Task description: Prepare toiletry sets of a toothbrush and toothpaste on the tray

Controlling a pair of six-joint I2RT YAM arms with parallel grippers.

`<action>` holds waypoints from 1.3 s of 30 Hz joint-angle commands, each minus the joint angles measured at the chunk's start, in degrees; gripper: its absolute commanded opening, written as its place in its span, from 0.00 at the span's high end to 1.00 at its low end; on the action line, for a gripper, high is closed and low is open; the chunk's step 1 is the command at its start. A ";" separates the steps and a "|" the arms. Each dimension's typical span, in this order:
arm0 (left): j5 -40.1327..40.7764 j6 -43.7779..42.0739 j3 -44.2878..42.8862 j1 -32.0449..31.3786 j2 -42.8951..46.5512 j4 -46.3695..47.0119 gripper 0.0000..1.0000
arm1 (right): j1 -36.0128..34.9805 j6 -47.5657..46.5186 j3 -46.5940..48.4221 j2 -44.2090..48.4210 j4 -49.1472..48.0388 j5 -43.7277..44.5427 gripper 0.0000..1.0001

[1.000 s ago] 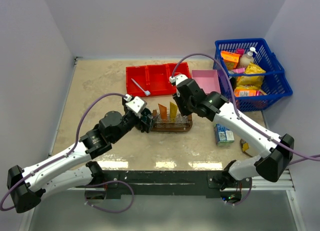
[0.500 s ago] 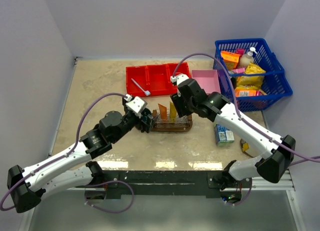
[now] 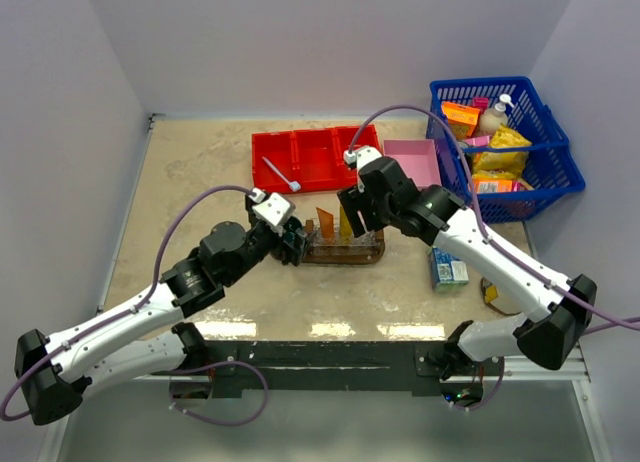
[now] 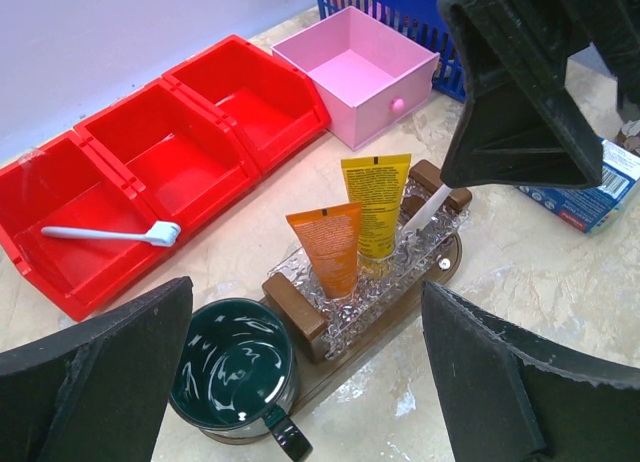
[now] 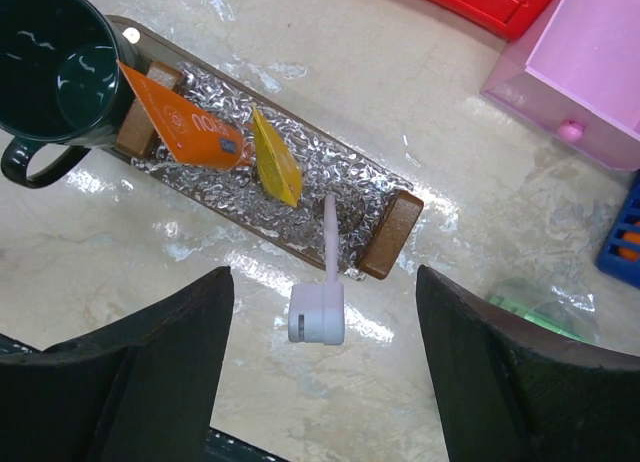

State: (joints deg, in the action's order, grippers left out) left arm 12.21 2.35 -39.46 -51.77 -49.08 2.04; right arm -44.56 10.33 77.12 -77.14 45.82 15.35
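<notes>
The dark brown tray [image 3: 345,258] [image 4: 400,317] carries a clear glass holder [image 5: 215,177]. In the holder a deep orange toothpaste [image 4: 328,244] [image 5: 185,132] and a yellower toothpaste [image 4: 376,200] [image 5: 275,167] stand upright. A white toothbrush [image 5: 328,272] [image 4: 428,207] stands at the holder's right end, head up. My right gripper [image 5: 324,270] [image 3: 350,210] hangs open above it, with both fingers well apart from the stick. A second toothbrush [image 4: 105,234] [image 3: 280,174] lies in the red bin. My left gripper [image 4: 305,284] [image 3: 293,244] hovers open and empty by the tray's left end.
A dark green mug [image 4: 228,367] [image 5: 55,67] stands on the tray's left end. Behind are the red three-compartment bin [image 3: 300,157], a pink box [image 3: 412,162] and a blue basket [image 3: 505,147] of goods. A small carton [image 3: 449,269] lies right of the tray.
My right gripper has opened and let go of the toothbrush, which now stands in the holder by itself. The gripper has barely moved from its place. The left arm has not moved.
</notes>
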 commanded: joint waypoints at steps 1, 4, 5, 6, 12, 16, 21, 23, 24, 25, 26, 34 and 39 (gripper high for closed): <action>1.33 0.11 -1.49 0.96 -0.75 2.17 0.00 | 0.61 0.75 3.03 2.44 -1.26 -0.59 0.23; 0.63 2.30 -1.49 5.51 -1.45 2.70 0.00 | 2.27 0.40 4.79 3.05 -1.79 -2.34 0.22; -1.03 3.44 -1.76 7.36 -1.81 2.79 0.00 | 2.80 0.22 5.75 3.31 -1.96 -3.04 0.22; -1.83 5.97 -2.37 9.12 -2.77 2.79 0.01 | 3.59 -0.04 6.28 3.58 -2.14 -3.31 0.22; -6.75 14.69 -11.58 19.33 -12.94 -1.60 0.04 | 4.92 -1.53 9.36 5.16 -3.10 -3.23 0.20; -8.34 16.37 -20.20 21.09 -22.79 -8.09 0.05 | 5.27 -2.15 8.31 6.65 -4.42 -3.93 0.20; -11.68 21.72 -25.66 25.04 -32.38 -8.64 0.10 | 5.36 -2.24 6.29 9.29 -6.35 -6.03 0.21; -10.19 23.04 -26.71 25.66 -34.75 -8.46 0.11 | 5.36 -2.24 5.15 10.17 -6.88 -7.35 0.22; -9.75 24.18 -26.89 26.27 -35.46 -8.20 0.11 | 5.36 -2.15 4.80 10.87 -7.41 -7.70 0.22; -9.14 24.80 -27.07 26.63 -36.17 -7.59 0.12 | 5.36 -2.07 4.01 11.31 -7.59 -8.23 0.22; -8.87 25.42 -27.77 26.89 -37.74 -7.58 0.13 | 5.36 -2.07 3.57 11.66 -7.76 -8.32 0.23; -3.52 34.47 -29.88 28.56 -44.52 -5.13 0.22 | 5.27 -1.89 0.93 13.95 -10.22 -10.34 0.24; 1.14 41.05 -31.64 28.74 -48.30 -3.54 0.41 | 5.36 -1.98 -0.57 14.92 -10.93 -10.87 0.25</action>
State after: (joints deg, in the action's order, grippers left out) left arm 8.21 35.86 -67.48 -23.62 -95.13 -5.39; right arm -39.40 8.93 77.54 -64.10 37.98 5.87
